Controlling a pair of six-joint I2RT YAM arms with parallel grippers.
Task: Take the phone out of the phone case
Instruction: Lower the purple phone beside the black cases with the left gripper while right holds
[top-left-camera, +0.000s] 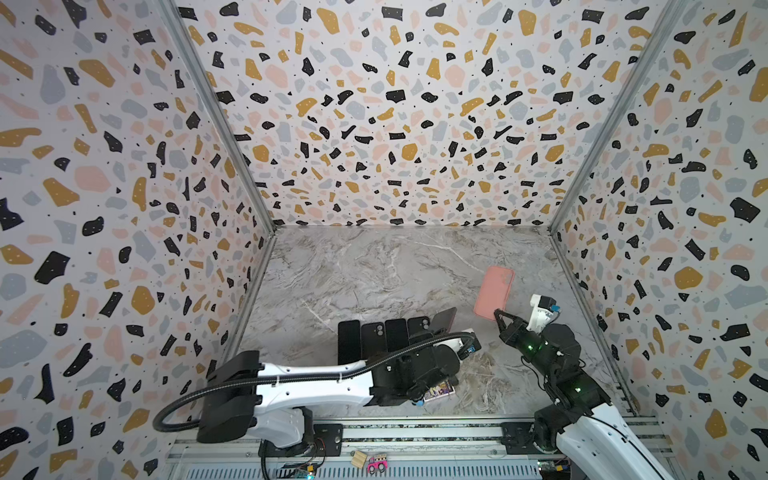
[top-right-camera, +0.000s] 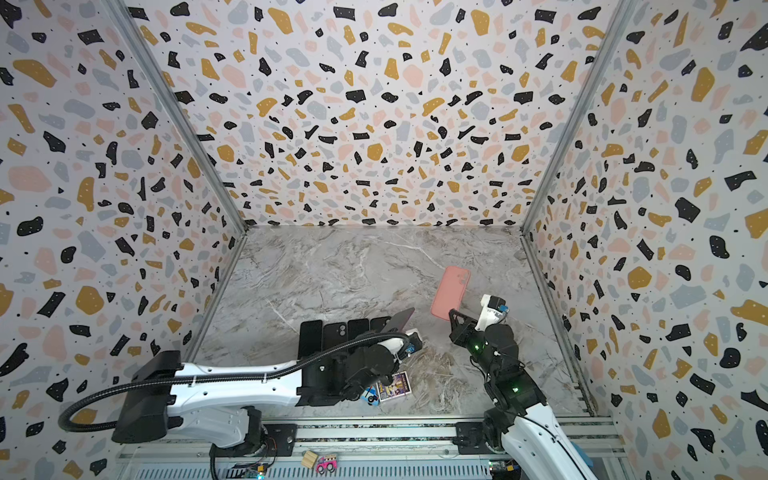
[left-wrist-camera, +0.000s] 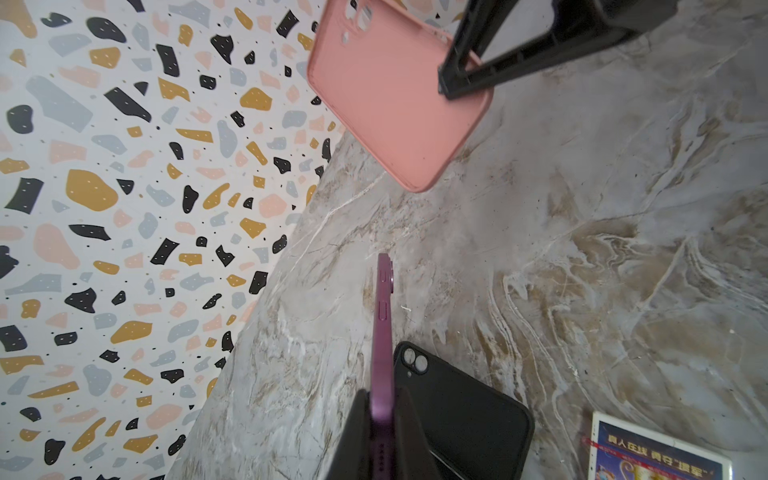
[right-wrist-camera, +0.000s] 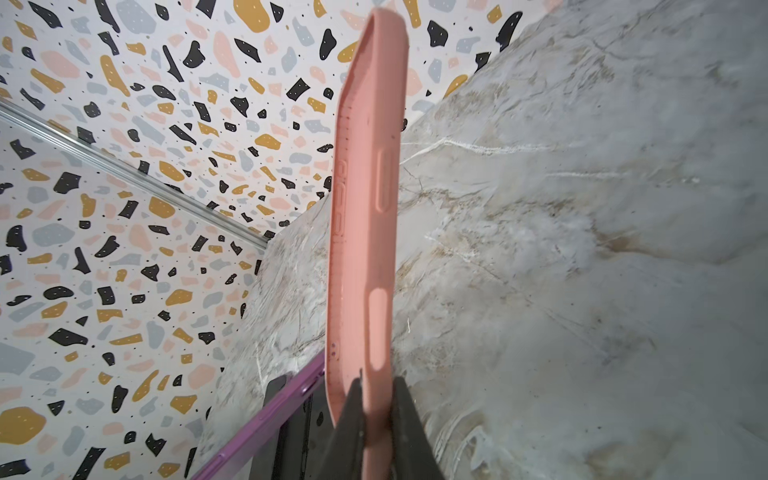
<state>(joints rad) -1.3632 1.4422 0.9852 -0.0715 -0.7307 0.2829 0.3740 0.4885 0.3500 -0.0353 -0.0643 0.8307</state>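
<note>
On the grey marble-patterned desk (top-left-camera: 374, 270), four flat black phone-shaped slabs (top-left-camera: 372, 337) lie side by side near the front edge. A purple-and-yellow printed card (top-left-camera: 439, 390) lies nearer that edge. Past the edge, on the metal rail (top-left-camera: 415, 436), a small wooden block (top-left-camera: 358, 458) sits just beside a pink toy car (top-left-camera: 377, 464).

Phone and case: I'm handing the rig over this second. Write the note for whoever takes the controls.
Left gripper: shut on the purple phone, gripped at one end.
Right gripper: shut on the pink case, pinching one end.
Positions: the phone hangs over the right end of the row of black phones. The case is to its right, apart from it, over the marble table.
Done: the phone is out, and the left wrist view shows the case's inside empty.
Left: probably just set both down on bare table, the phone at the right end of the row, both away from the card.
</note>
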